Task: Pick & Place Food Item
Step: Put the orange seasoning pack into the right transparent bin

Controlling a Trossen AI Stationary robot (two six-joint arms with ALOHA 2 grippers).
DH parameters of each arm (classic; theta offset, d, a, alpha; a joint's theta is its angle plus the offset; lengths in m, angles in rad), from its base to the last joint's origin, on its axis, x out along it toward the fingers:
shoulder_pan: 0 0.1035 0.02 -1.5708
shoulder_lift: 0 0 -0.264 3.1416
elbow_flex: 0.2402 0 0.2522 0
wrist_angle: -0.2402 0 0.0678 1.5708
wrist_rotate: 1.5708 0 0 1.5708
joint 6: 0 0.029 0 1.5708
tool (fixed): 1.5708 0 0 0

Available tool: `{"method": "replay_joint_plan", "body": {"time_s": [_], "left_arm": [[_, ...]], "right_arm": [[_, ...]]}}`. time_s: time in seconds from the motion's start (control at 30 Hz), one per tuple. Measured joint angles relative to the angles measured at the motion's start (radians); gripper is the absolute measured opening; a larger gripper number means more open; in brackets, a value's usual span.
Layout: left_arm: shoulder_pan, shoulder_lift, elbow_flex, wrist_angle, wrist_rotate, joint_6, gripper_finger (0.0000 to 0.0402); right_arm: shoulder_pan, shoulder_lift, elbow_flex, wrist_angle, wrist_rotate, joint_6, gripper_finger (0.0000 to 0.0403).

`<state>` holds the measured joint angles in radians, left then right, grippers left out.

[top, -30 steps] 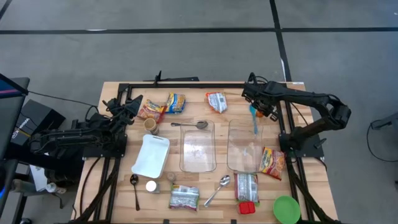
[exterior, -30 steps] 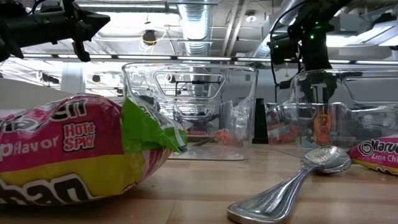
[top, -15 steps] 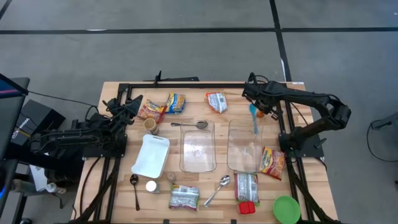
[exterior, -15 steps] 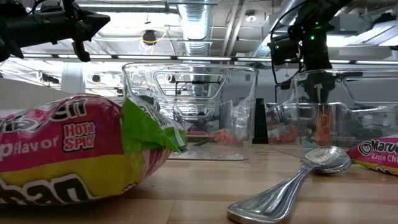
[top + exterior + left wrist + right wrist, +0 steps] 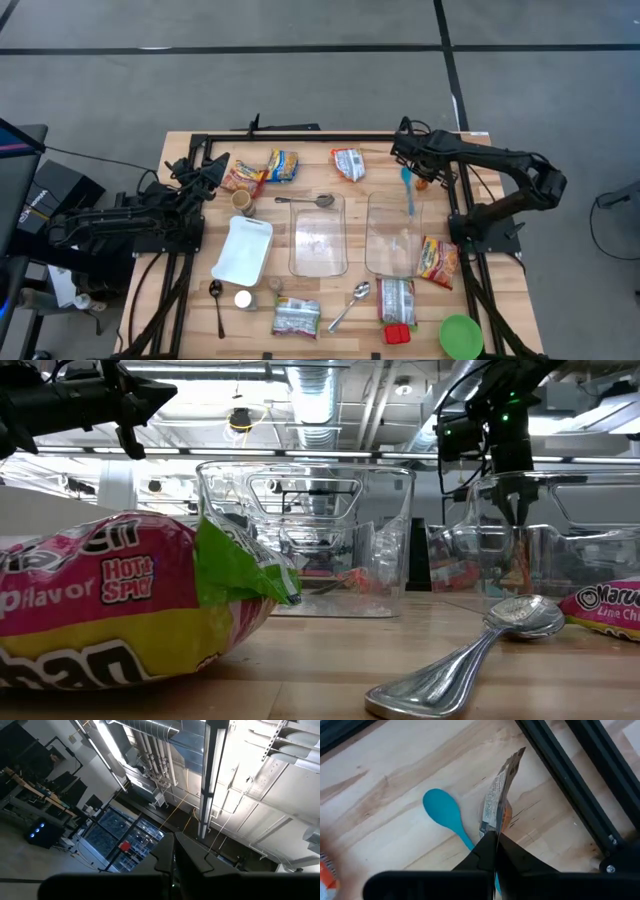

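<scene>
Looking straight down, we see the right gripper [image 5: 428,180] raised over the far right part of the counter [image 5: 300,290], just beside the black frame rail [image 5: 452,190]. In the right wrist view its fingers [image 5: 492,851] are pressed together on the edge of a small food packet [image 5: 496,805], pinching it so that it hangs on edge above the wood. In the overhead view the packet shows only as a small orange spot at the gripper.

Close under the packet lies a blue spoon [image 5: 407,190], its handle reaching over the far rim of the right clear container [image 5: 391,235]. The left clear container [image 5: 318,236] stands beside it, with a metal spoon [image 5: 306,200] lying along its far edge. A noodle packet [image 5: 348,163] lies just left of the right gripper, near the far edge of the counter.

The left gripper [image 5: 216,170] waits at the far left, beside two more packets [image 5: 262,170] and a small cup [image 5: 241,201]. Its wrist view faces the ceiling, and its fingers [image 5: 192,865] meet with no gap and nothing between them.

Nearer the front we note a white tray [image 5: 242,249], a dark spoon [image 5: 217,302], a silver spoon [image 5: 348,306], a noodle packet [image 5: 296,316], a red-ended pouch [image 5: 397,306], another packet [image 5: 438,260] by the right arm's base, and a green bowl [image 5: 460,335].
</scene>
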<state>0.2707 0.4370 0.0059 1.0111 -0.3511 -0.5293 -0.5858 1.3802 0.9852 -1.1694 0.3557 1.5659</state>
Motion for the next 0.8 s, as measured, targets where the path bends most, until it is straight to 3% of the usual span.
{"method": "replay_joint_plan", "body": {"time_s": [0.27,0.8], "left_arm": [[0.0,0.0,0.0,0.0,0.0,0.0,0.0008],[0.0,0.0,0.0,0.0,0.0,0.0,0.0008]], "right_arm": [[0.001,-0.13,0.0,-0.005,0.045,-0.02,0.0001],[0.001,-0.425,0.001,-0.003,0.096,-0.344,0.0]]}}
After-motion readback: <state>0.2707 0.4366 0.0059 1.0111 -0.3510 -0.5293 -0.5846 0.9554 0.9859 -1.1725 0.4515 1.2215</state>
